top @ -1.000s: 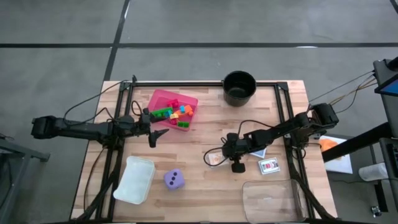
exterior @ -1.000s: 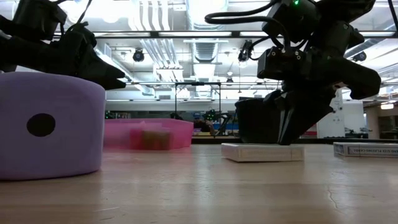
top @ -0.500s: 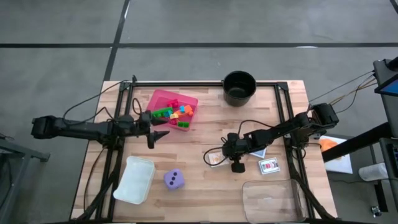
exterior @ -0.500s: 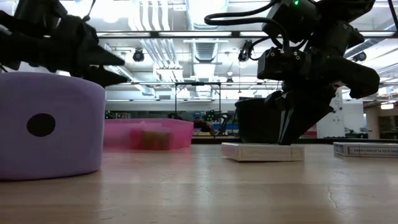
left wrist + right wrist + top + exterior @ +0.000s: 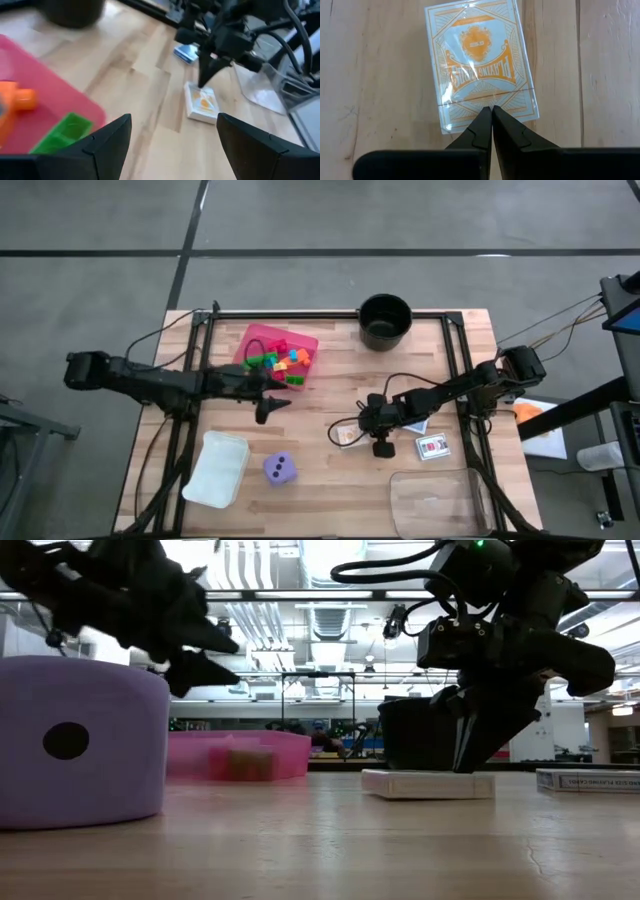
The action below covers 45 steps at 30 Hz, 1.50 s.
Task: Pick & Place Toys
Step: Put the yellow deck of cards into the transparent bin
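Note:
A pink tray (image 5: 255, 338) at the far middle holds several small bricks (image 5: 283, 363). My left gripper (image 5: 278, 404) is open and empty just off the tray's near edge; the tray (image 5: 55, 95) and a green brick (image 5: 65, 132) also show in the left wrist view. A purple die (image 5: 280, 470) rests on the table near the front. My right gripper (image 5: 352, 430) is shut, with its tips on an orange card pack (image 5: 480, 65) that lies flat on the table. A white-red pack (image 5: 432, 446) and a blue pack (image 5: 419, 424) lie to the right of it. My right gripper presses its shut fingertips (image 5: 491, 111) down on the orange pack's top face, at the middle of one short end (image 5: 490, 102). The fingers come from above, slanting from the table's right side. The pack lies flat on the table (image 5: 428, 783).
A black pot (image 5: 385, 320) stands at the far edge. A clear lidded box (image 5: 217, 468) lies at the front left beside the die. A clear tray (image 5: 437, 500) lies at the front right. Bare wood lies between the die and the orange pack.
My left gripper has gone toward the table's right edge, along the near side of the pink tray, and a little toward the near edge. My right gripper stays on the orange pack.

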Each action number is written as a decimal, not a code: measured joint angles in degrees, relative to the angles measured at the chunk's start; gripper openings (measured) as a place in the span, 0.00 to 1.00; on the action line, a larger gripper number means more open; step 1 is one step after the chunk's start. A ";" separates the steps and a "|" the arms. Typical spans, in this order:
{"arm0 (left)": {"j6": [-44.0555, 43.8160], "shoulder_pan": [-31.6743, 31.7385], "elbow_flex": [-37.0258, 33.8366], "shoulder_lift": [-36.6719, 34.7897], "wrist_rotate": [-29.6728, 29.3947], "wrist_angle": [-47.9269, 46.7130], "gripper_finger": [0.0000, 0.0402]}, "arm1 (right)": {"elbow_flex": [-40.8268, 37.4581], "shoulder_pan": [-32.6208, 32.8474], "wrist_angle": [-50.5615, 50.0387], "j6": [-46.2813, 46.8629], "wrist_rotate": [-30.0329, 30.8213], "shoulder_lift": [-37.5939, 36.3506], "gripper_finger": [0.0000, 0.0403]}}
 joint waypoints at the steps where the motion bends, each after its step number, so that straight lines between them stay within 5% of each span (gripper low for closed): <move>1: -0.02 -0.19 1.30 1.84 0.72 0.00 0.73 | 0.00 0.04 -0.04 0.18 -0.02 0.00 0.04; 9: 0.21 -1.46 8.70 11.00 1.89 -1.52 0.73 | 0.11 0.41 -2.10 2.11 -0.70 -0.10 0.04; 27: -8.79 -2.31 14.23 17.95 8.94 -5.01 0.73 | 0.31 0.21 -4.87 3.86 -2.01 0.57 0.04; 45: -6.19 -3.31 27.84 34.90 17.94 -11.61 0.73 | 0.40 0.15 -6.04 4.08 -2.36 -1.58 0.04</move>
